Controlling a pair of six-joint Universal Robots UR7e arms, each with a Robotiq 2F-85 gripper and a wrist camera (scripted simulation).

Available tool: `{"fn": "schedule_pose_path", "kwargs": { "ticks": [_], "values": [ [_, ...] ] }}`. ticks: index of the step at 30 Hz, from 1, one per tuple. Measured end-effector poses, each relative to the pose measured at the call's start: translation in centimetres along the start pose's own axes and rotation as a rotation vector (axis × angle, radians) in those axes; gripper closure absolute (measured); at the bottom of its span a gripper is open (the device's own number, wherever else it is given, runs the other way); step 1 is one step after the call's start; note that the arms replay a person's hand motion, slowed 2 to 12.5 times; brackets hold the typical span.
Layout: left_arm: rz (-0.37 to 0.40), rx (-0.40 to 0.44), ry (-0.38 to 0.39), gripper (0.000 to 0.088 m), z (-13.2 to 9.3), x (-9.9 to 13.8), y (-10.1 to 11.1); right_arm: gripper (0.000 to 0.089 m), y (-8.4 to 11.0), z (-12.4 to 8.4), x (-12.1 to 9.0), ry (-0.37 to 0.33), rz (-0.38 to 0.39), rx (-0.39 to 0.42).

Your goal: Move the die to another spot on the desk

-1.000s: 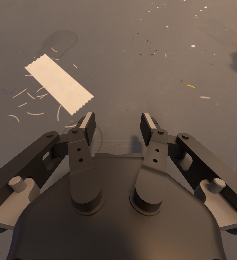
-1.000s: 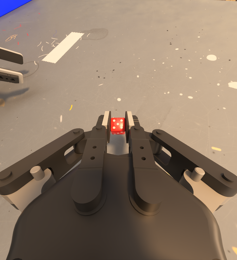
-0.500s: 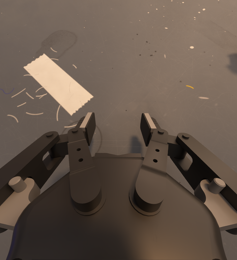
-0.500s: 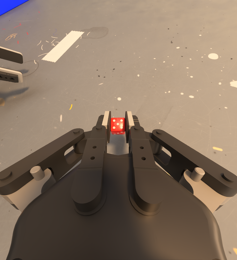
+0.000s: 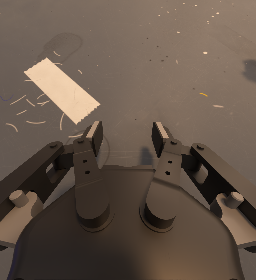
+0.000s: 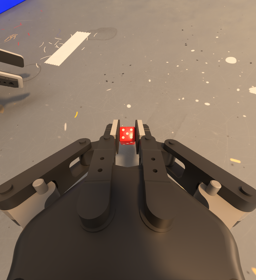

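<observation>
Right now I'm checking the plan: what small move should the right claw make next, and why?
Probably lower toward the bare desk ahead: the right claw is shut on the red die, seemingly above the surface, so it can't release yet.

Right hand [image 6: 127, 133] clamping red die [image 6: 127, 135] above grey desk [image 6: 169, 94], left hand [image 6: 21, 72] spread wide

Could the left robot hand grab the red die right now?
Probably not. The red die is already pinched in the right gripper, whose fingers cover two of its sides. The left gripper is open and empty, well off to the side.
</observation>
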State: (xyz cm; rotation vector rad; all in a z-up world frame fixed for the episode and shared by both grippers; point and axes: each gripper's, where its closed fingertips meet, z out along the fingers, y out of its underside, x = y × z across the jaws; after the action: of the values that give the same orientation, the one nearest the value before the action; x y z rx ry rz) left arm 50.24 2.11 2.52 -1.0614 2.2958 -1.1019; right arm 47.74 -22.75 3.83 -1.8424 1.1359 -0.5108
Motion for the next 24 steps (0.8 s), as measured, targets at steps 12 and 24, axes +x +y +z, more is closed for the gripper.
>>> {"fn": "schedule_pose_path", "kwargs": {
  "ticks": [12, 24],
  "values": [
    [-0.006, 0.004, 0.007, 0.0304, 0.02, 0.02, 0.01, 0.0713, 0.02, 0.04, -0.03, 0.001, -0.004, -0.003],
    [-0.009, 0.006, 0.009, 0.0304, 0.05, 0.03, 0.0, 0.0713, 0.04, 0.05, -0.05, 0.002, -0.006, -0.005]
  ]
}}
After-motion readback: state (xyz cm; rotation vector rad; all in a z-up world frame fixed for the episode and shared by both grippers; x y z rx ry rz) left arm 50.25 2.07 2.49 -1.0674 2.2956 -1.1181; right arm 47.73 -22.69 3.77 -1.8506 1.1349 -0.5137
